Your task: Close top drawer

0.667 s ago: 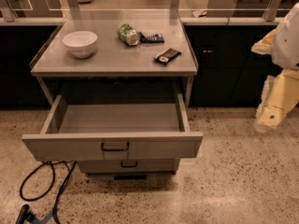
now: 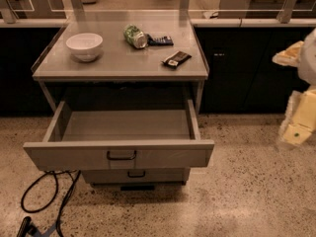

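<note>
The top drawer (image 2: 118, 154) is a wide shallow grey metal drawer, pulled far out of the grey cabinet under the counter. It is empty inside. Its flat front faces me with a small dark loop handle (image 2: 121, 156) at the centre. A narrower drawer front (image 2: 134, 175) with a like handle sits shut below it. My gripper (image 2: 297, 125) is at the right edge of the view, well right of the drawer and apart from it, with pale yellowish fingers pointing down.
On the counter top (image 2: 118, 63) stand a white bowl (image 2: 85, 46), a green can (image 2: 135, 36) on its side, a dark packet (image 2: 159, 40) and a dark snack bar (image 2: 176, 59). Black cables (image 2: 49, 196) lie on the speckled floor at lower left. Dark cabinets flank the unit.
The view has not shifted, and the cabinet and drawer sit in the same place. My arm has moved to the right, closer to the frame's edge. The drawer stays open.
</note>
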Controlling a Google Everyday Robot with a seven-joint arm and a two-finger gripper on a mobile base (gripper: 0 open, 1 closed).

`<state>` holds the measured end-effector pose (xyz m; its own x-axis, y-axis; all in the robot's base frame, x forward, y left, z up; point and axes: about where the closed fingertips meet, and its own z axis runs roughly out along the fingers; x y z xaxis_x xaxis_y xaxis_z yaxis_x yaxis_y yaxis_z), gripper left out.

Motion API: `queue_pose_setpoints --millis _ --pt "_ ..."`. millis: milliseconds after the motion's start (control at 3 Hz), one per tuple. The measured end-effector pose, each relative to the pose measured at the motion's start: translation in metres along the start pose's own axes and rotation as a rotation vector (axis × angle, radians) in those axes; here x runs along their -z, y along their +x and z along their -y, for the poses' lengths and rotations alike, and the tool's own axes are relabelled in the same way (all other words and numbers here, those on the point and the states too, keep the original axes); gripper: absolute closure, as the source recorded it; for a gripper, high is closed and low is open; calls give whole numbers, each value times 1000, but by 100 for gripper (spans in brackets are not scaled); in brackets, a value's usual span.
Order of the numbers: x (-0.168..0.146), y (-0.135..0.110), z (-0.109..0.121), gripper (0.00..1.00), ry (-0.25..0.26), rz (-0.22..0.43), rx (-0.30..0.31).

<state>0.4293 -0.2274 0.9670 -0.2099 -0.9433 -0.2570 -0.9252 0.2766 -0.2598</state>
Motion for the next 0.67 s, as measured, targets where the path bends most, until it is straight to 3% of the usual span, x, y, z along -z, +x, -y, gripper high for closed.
queue_pose_setpoints --millis 333,667 --pt "-49 52 -19 0 -49 110 -58" --pt "-124 98 -51 0 -158 225 -104"
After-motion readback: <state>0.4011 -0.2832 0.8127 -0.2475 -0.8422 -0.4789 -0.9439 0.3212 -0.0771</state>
